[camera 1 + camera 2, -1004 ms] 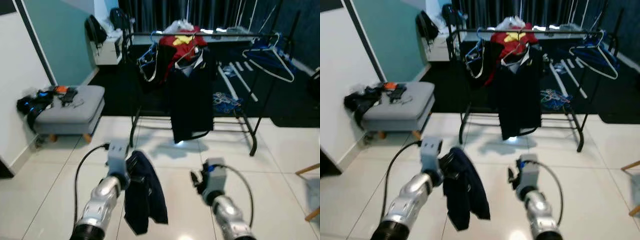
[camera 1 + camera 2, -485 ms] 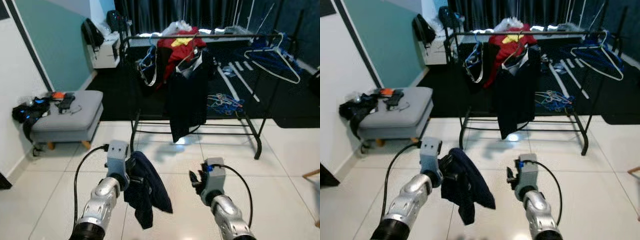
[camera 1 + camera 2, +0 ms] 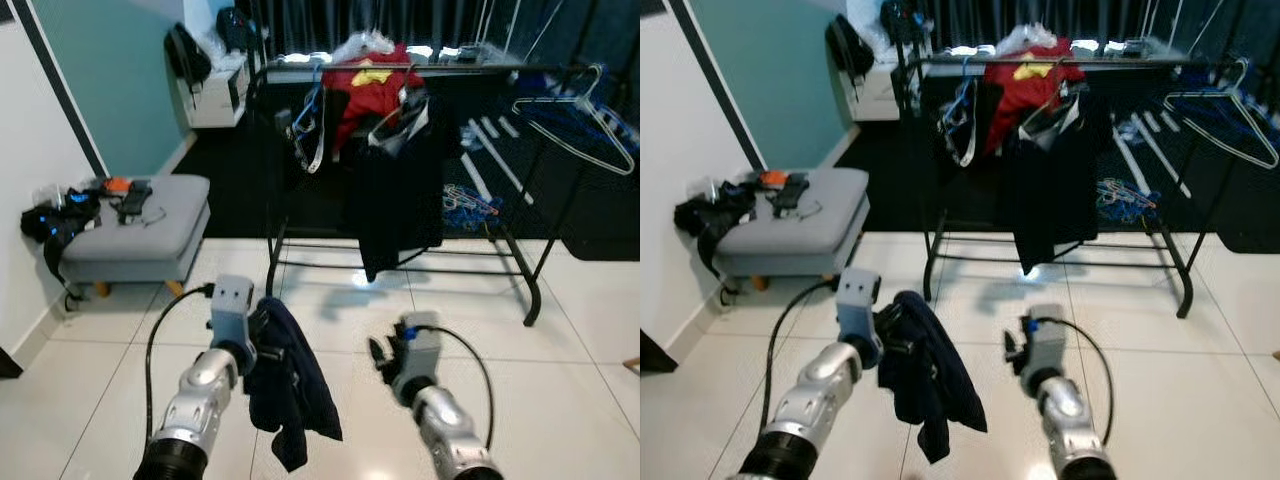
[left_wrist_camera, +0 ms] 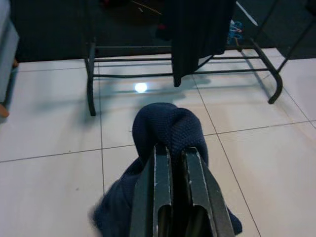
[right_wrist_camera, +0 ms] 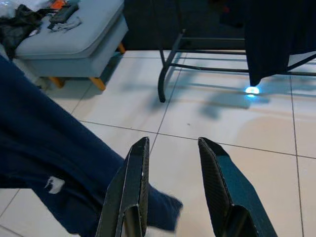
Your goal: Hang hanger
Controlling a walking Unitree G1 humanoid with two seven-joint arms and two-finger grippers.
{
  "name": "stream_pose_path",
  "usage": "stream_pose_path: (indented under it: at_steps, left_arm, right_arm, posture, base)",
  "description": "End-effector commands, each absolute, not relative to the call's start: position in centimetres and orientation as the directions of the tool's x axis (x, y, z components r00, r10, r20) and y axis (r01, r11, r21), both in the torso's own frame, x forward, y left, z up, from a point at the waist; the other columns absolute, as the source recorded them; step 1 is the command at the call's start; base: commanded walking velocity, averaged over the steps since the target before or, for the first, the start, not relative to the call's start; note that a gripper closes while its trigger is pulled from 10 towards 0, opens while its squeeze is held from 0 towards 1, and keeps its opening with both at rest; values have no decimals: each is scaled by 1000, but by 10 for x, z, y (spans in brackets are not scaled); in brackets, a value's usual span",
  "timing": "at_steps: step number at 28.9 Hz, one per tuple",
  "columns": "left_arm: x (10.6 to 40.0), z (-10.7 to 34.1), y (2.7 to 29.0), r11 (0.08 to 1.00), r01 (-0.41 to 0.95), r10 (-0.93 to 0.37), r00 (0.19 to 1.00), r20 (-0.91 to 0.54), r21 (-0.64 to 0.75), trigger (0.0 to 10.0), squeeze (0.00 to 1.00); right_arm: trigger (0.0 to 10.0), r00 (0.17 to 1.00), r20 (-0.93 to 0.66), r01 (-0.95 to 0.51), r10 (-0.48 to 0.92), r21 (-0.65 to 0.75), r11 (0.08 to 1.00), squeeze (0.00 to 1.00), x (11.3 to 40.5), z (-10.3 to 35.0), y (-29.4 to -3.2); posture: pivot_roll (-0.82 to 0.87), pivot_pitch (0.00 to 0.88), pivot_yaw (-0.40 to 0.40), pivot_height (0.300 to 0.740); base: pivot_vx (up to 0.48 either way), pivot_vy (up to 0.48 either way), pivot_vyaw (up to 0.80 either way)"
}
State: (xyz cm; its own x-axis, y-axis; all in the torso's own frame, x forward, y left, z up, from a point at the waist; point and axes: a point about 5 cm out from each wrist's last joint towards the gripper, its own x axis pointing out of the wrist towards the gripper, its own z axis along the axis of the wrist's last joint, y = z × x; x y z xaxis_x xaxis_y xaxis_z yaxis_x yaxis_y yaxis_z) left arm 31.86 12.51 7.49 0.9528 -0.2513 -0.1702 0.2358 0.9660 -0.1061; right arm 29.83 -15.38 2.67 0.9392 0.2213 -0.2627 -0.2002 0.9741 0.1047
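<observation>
My left gripper (image 3: 262, 330) is shut on a dark navy garment (image 3: 290, 385) that hangs from it above the white tile floor; no hanger can be made out in the cloth. In the left wrist view the fingers (image 4: 162, 163) pinch the bunched top of the garment (image 4: 168, 126). My right gripper (image 3: 378, 352) is open and empty beside it, its fingers (image 5: 136, 163) apart, with the navy cloth (image 5: 44, 168) just to one side. Ahead stands the black clothes rack (image 3: 520, 262), carrying a black garment (image 3: 400, 190), red clothing (image 3: 375, 85) and white wire hangers (image 3: 575, 125).
A grey ottoman (image 3: 135, 225) with gadgets and a black bag stands at the left, by the white wall. A white cabinet (image 3: 215, 90) sits far back left. Dark carpet with loose hangers (image 3: 465, 205) lies behind the rack. Open tile floor lies between me and the rack.
The whole view has shifted, so the camera moved; the rack now sits a little further right. The navy garment's hem has swung slightly. Both arms have moved level, keeping their height.
</observation>
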Motion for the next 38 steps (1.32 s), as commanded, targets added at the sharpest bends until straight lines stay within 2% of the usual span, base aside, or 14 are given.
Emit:
stream_pose_path:
  at_steps: [1,6,14,21,29,34,38]
  left_arm:
    - [317,76,128,967,234,-247,957,-152,-97,10000,0]
    - [313,70,128,967,233,-249,953,-172,-108,10000,0]
    - [315,69,129,962,265,-274,940,-205,-71,10000,0]
    - [313,67,142,978,200,-207,953,-219,-56,10000,0]
    - [318,69,152,985,166,-173,961,-215,-51,10000,0]
    - [321,69,153,984,137,-160,958,-237,-111,10000,0]
    - [317,64,148,983,160,-178,948,-265,-87,10000,0]
  right_arm:
    - [10000,935,-279,-195,218,108,975,0,295,22,-154]
    - [10000,936,-286,-181,205,107,978,0,291,19,-156]
    - [10000,942,-267,-177,203,118,977,0,302,26,-150]
    - [10000,928,-281,-216,244,125,968,0,302,24,-141]
    - [10000,928,-281,-221,244,109,969,0,310,29,-144]
    - [10000,933,-262,-220,245,120,968,0,313,34,-140]
    - [10000,919,-288,-246,268,113,963,0,305,26,-140]
  posture:
    - [32,0,72,740]
    - [32,0,82,740]
    - [54,0,80,740]
    - [84,0,37,740]
    - [85,0,46,740]
    - [77,0,34,740]
    - [91,0,17,740]
  base:
    - [0,0,0]
    - [0,0,0]
    - [0,0,0]
    - [0,0,0]
    - [0,-120,0]
    - [0,-192,0]
    - [0,0,0]
